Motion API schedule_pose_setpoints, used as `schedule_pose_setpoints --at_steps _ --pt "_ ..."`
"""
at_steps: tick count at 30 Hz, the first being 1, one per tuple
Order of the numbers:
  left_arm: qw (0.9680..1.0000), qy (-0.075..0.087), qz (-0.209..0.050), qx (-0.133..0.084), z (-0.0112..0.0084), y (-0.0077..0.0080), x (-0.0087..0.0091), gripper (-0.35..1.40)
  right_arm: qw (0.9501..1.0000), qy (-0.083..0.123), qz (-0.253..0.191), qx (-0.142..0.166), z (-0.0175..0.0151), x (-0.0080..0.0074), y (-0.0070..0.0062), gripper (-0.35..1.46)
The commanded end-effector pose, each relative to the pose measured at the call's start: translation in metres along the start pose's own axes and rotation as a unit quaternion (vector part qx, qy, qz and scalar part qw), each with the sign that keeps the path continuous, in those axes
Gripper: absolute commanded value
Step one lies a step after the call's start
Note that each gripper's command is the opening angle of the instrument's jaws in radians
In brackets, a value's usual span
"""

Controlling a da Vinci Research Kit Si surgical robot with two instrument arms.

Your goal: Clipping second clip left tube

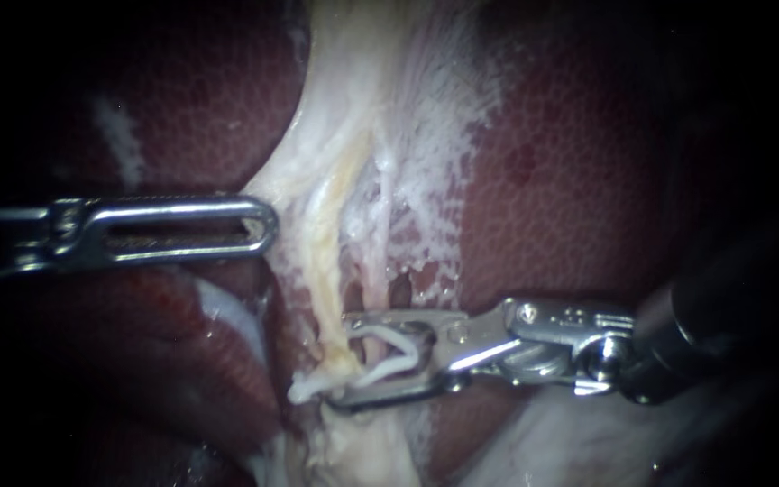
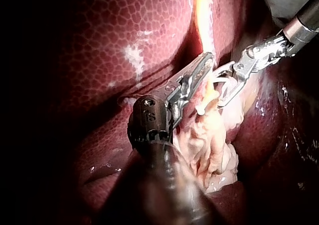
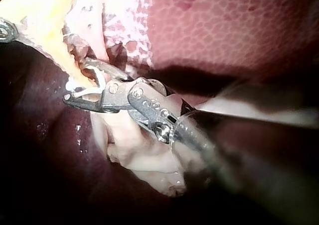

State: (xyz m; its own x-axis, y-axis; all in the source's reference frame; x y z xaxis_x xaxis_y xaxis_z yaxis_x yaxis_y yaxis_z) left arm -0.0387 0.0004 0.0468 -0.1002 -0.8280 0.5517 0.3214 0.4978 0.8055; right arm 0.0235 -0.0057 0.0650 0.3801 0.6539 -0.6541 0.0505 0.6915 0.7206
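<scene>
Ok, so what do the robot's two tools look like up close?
Both are shiny silver metal on thin dark shafts. My left instrument ends in a long, rounded loop with a slot down its middle. My right instrument has two skinny, frame-like jaws, then a chunky hinge with little round pins, joined to a black tube. No cables or sleeves show.

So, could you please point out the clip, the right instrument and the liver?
clip [image 1: 388, 367], endoscope view, on its lower white arm.
right instrument [image 1: 340, 359], endoscope view, midway between its jaw tips.
liver [image 1: 570, 180], endoscope view, on its bare red surface.
</scene>
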Motion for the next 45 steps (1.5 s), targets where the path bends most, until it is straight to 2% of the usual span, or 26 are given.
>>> schedule_pose_setpoints --at_steps 1,6,17,22,29,39,45 --pt "1.0 0.0 0.0 0.0 0.0 0.0 0.0 -0.35 1.0 0.0 -0.001 0.001 0.0002 0.0001 0.0 0.55" --pt "1.0 0.0 0.001 0.0 0.0001 0.0 0.0002 -0.35 0.9999 -0.003 0.005 0.014 0.001 0.0003 -0.0003 0.54" --pt "1.0 0.0 0.002 0.001 0.0001 0.0007 0.0006 -0.35 0.9997 -0.005 0.012 0.022 -0.0001 0.0015 -0.0015 0.53" --pt "1.0 0.0 0.002 0.001 0.0002 0.0008 0.0007 -0.35 0.9995 0.005 0.015 0.026 -0.0006 0.0026 -0.0019 0.53" --pt "1.0 0.0 0.003 0.0 0.0004 0.0008 0.0009 -0.35 0.9993 0.011 0.013 0.033 0.0009 0.0033 -0.0022 0.53" --pt "1.0 0.0 0.003 0.0 0.0005 0.0009 0.0011 -0.35 0.999 0.017 0.008 0.04 0.0025 0.0034 -0.0021 0.53" --pt "1.0 -0.001 0.004 -0.001 0.0006 0.001 0.0013 -0.35 0.9987 0.015 0.023 0.042 0.0032 0.0027 -0.002 0.51"
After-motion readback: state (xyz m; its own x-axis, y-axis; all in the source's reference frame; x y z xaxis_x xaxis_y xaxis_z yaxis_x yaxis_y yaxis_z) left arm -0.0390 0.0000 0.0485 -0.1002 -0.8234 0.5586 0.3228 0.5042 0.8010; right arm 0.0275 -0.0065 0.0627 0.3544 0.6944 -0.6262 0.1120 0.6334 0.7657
